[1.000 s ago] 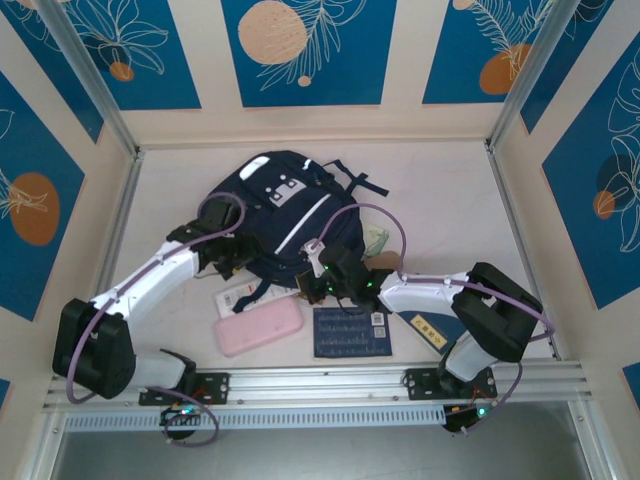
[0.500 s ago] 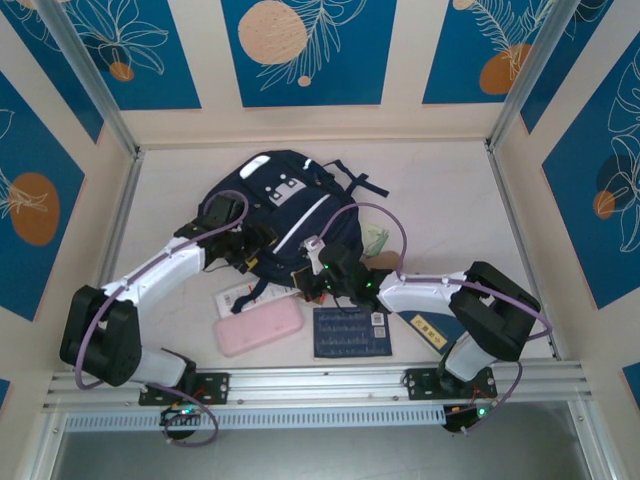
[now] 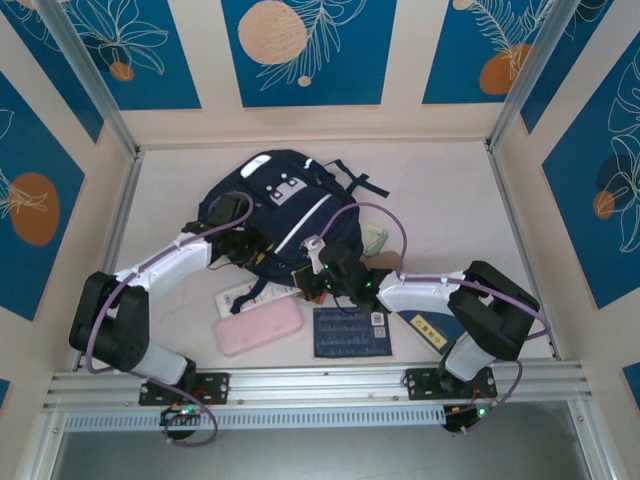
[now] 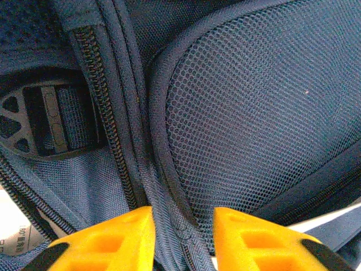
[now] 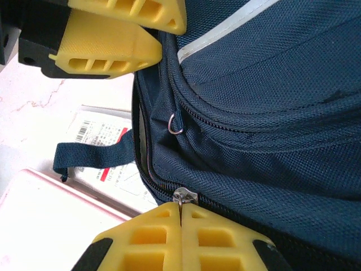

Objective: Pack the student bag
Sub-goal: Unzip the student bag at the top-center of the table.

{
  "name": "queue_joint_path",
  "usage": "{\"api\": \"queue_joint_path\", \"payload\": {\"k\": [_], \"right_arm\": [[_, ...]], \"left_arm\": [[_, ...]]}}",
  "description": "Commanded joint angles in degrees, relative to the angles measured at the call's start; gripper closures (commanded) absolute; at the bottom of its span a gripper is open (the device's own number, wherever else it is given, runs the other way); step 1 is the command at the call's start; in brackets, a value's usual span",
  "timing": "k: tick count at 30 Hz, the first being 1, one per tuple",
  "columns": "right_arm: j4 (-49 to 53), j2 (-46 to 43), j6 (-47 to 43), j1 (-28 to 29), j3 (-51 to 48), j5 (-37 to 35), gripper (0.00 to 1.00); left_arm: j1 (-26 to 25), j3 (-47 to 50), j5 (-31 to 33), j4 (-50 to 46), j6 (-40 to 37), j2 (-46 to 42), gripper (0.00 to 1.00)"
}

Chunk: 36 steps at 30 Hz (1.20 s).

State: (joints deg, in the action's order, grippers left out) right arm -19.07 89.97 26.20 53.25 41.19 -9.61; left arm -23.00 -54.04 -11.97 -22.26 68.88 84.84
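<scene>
The student bag (image 3: 290,215), navy blue with white stripes, lies in the middle of the table, its open end towards the arms. My left gripper (image 3: 252,250) is at the bag's left side. In the left wrist view its yellow fingers (image 4: 121,237) stand open around a fold of the bag's zip edge (image 4: 169,226) beside a mesh panel (image 4: 254,118). My right gripper (image 3: 312,285) is at the bag's near edge, shut on the metal zip pull (image 5: 184,196). The right wrist view also catches the left gripper's fingers (image 5: 113,39) at the top.
A pink pencil case (image 3: 258,328), a white packet (image 3: 238,297) and a blue booklet (image 3: 350,332) lie in front of the bag. A yellow-labelled item (image 3: 428,328) sits by the right arm. Something pale green (image 3: 376,238) lies at the bag's right side.
My left gripper has moved up and right onto the bag's side, and its jaws have closed in on the fabric. The right gripper has stayed on the zip pull.
</scene>
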Motion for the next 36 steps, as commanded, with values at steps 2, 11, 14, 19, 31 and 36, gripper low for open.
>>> {"api": "queue_joint_path", "payload": {"k": [2,11,14,19,31,36], "right_arm": [[-3.0,0.9,0.8,0.3,0.3,0.4,1.00],[-2.3,0.4,0.8,0.2,0.2,0.1,1.00],[-2.4,0.5,0.9,0.2,0.0,-0.1,1.00],[-2.5,0.5,1.1,0.2,-0.3,-0.6,1.00],[-2.4,0.8,1.5,0.1,-0.4,-1.2,1.00],[-2.6,1.5,1.8,0.1,-0.2,-0.9,1.00]], "left_arm": [[-0.2,-2.0,-1.4,1.9,0.9,0.8,0.71],[-0.2,-2.4,-1.8,-0.2,0.9,-1.5,0.67],[-0.2,-2.7,-2.5,-1.2,1.0,-2.3,0.66],[-0.2,-2.1,-1.7,-1.7,1.0,-4.1,0.66],[-0.2,-0.2,-2.4,-0.6,1.8,-2.3,0.61],[-0.3,-0.1,-2.5,0.6,2.3,-0.7,0.60]]}}
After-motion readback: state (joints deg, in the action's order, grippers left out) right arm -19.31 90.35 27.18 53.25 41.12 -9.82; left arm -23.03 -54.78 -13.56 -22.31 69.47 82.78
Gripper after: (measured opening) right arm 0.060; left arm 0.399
